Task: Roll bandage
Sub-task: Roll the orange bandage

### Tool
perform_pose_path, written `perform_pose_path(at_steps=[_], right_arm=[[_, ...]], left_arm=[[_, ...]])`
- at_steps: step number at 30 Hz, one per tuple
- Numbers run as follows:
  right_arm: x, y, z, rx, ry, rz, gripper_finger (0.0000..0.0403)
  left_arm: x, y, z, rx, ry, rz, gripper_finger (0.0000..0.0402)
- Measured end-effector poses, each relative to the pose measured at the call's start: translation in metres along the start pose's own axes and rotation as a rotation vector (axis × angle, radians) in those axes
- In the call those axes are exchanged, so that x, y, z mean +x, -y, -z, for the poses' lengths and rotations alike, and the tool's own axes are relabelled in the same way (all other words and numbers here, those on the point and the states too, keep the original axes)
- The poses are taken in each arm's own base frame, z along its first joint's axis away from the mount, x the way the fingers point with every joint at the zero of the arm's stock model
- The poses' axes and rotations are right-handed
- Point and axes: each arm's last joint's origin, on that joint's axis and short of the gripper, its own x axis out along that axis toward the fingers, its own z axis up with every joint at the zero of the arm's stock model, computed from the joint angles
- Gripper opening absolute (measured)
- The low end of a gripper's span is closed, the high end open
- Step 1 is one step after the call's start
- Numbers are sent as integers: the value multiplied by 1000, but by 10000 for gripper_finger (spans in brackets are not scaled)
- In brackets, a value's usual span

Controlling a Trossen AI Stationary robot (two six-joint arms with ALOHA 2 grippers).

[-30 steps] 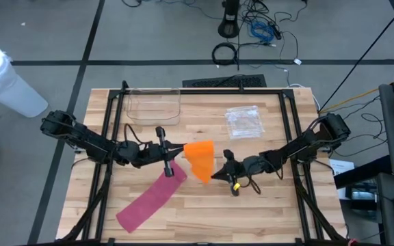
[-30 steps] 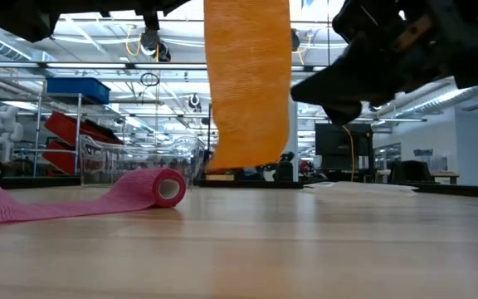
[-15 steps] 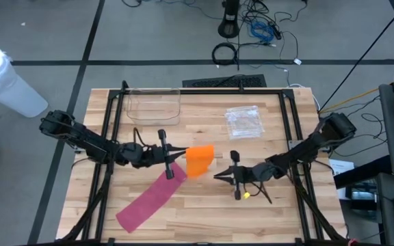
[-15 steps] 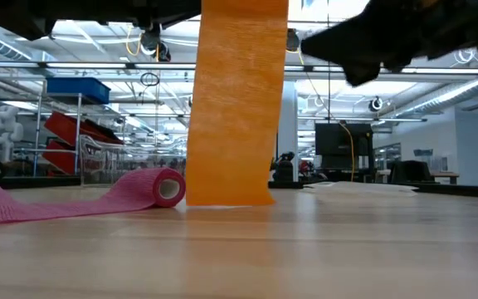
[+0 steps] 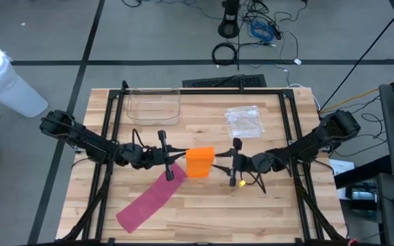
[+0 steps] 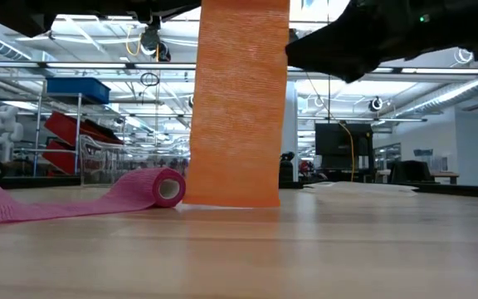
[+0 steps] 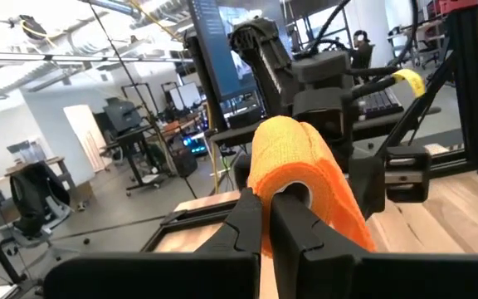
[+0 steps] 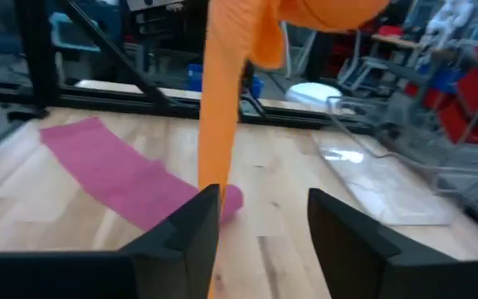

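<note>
The left claw (image 5: 172, 158) is clamped on the roll of the orange bandage (image 5: 200, 162), held above the middle of the wooden worktop (image 5: 204, 212). The loose tail hangs straight down, its end touching the wood. The right claw (image 5: 219, 162), fingers apart and holding nothing, sits just beside that tail, facing it, the nearer arm to catch it. A pink bandage (image 5: 149, 201) lies partly unrolled nearby; a lab fills the background.

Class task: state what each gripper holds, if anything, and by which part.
Left gripper holds the orange bandage by its roll's core. Right gripper is open, holding nothing.
</note>
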Motion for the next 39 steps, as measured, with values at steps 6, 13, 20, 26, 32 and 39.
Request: perform_pose_path(at_steps=[6,13,20,26,32,39], right_arm=[[11,8,-1,90,75,-184,189],[19,19,-3,94,125,-149,153],[35,21,-16,48,66,-259,14],[38,18,-15,15,-9,-228,1],[33,5,-11,-51,-51,-179,0],[37,-11,19,-73,-185,-158,0]], left_arm=[[1,-2,1,1,-5,-5,5],[1,-3,2,2,-7,-10,5],[4,-9,4,7,-18,-34,13],[4,-9,4,3,-13,-36,6],[4,-13,2,-139,-15,-153,5],[2,-16,-8,-189,66,-185,5]])
